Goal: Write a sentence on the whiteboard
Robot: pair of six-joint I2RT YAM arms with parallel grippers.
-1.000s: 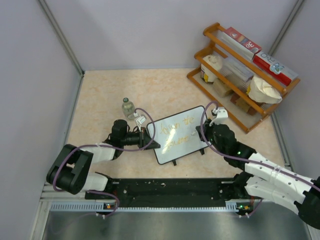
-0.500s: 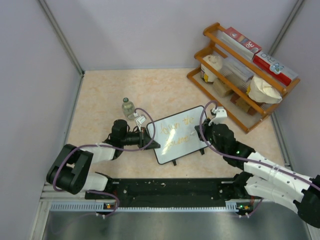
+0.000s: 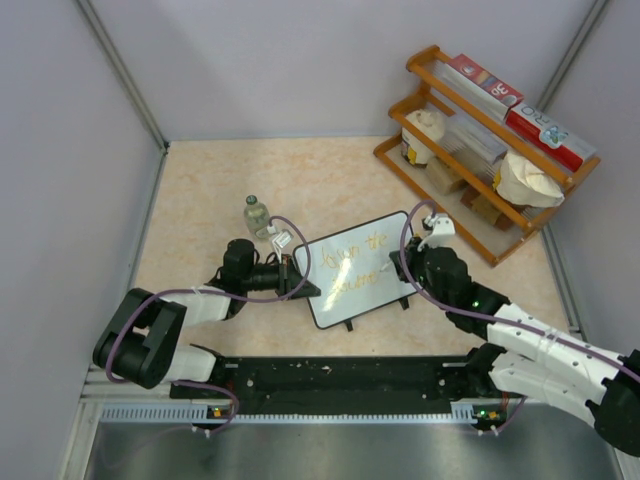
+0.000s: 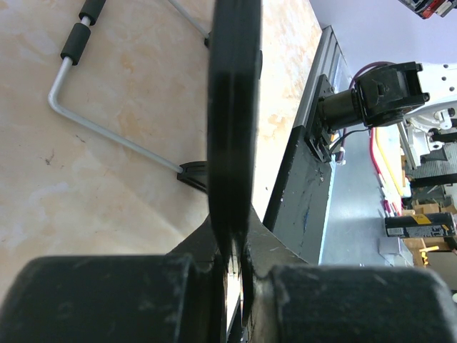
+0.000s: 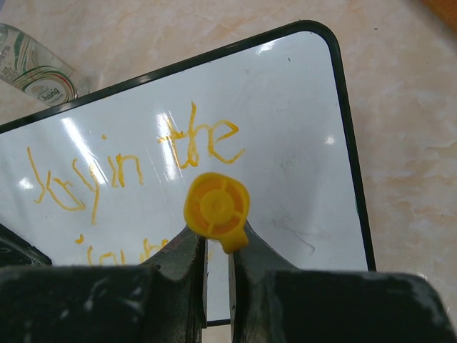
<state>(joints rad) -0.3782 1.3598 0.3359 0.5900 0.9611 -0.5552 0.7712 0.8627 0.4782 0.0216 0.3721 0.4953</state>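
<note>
The left end effector (image 3: 300, 283) is clamped on the left edge of the whiteboard (image 3: 372, 262). Its wrist view shows the black frame edge-on between the fingers. The right end effector (image 5: 216, 246) is closed on a yellow marker (image 5: 216, 207), seen end-on, over the board's right half. The board's right edge and rounded far corner lie just to its right, with bare tabletop (image 3: 330, 180) past them. A bottle (image 3: 256, 215) stands near the left end effector, on its far side. A rack (image 3: 440, 212) sits beyond the right one. The orange sentence (image 5: 128, 171) reads roughly "join the", then "jou", with the rest hidden behind the marker. The bottle's label is unreadable.
</note>
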